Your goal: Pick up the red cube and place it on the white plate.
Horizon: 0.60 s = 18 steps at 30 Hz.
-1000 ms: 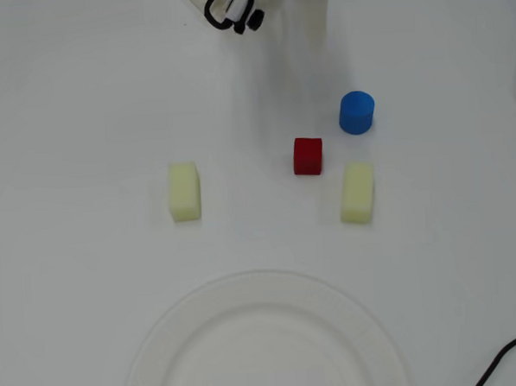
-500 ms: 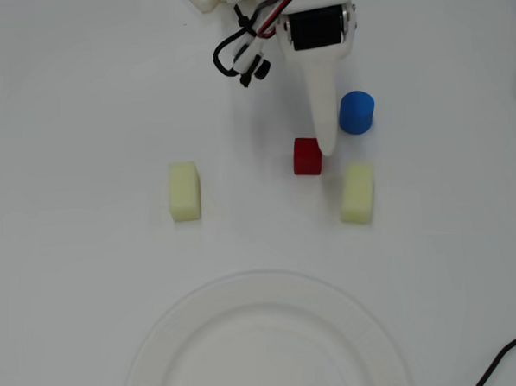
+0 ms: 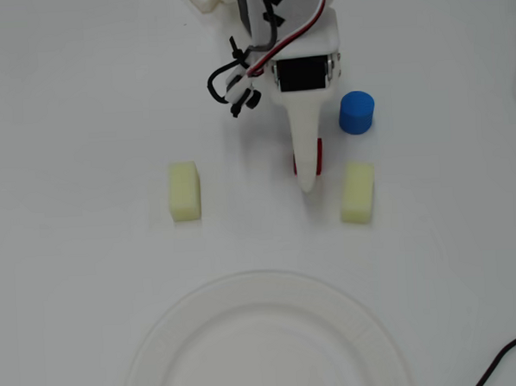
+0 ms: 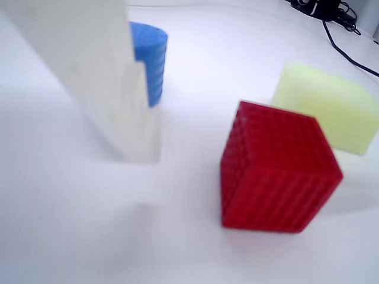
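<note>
Overhead view: tool (image 3: 307, 175) stands at upper centre, one white finger (image 3: 305, 147) pointing down-frame; the red cube (image 3: 318, 156) shows only as slivers beside it, mostly hidden; blue cylinder (image 3: 356, 113) and a yellow block (image 3: 357, 192) lie close at right; another block (image 3: 184, 191) at left; plate (image 3: 166, 336) at bottom, bare.

Wrist view: cube (image 4: 275, 168) sits on the table (image 4: 71, 236), right of the finger (image 4: 95, 77), a gap between; tool released, grasping nothing; second finger not seen.

Risk: closing off-centre may skew the cube or shove it into the block (image 4: 328, 106) just behind.

Red cube (image 4: 275, 168): matte, grid-textured faces, resting flat on the surface. White plate (image 3: 255, 301): round, ribbed rim, lying at overhead view's bottom edge, well apart.
</note>
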Tool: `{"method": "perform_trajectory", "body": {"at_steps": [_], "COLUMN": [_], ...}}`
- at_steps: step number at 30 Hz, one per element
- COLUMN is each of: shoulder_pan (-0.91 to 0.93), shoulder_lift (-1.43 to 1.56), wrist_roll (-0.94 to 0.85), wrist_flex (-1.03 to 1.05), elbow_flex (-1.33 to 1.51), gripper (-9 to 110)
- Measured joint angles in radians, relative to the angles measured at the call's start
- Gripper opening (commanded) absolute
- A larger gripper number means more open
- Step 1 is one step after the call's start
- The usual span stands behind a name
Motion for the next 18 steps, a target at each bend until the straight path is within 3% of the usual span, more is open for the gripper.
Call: {"method": "perform_trajectory", "body": {"at_steps": [12,16,18], "shoulder_pan": [0.018,0.018,0.018], "shoulder_lift": [-0.104,-0.11,-0.11], "wrist_roll": [-0.041,-0.069,-0.089], "wrist_flex": [-0.061,-0.08,-0.083], "elbow_flex": [-0.043,-0.048,-0.055], "gripper": [17,0,0]}}
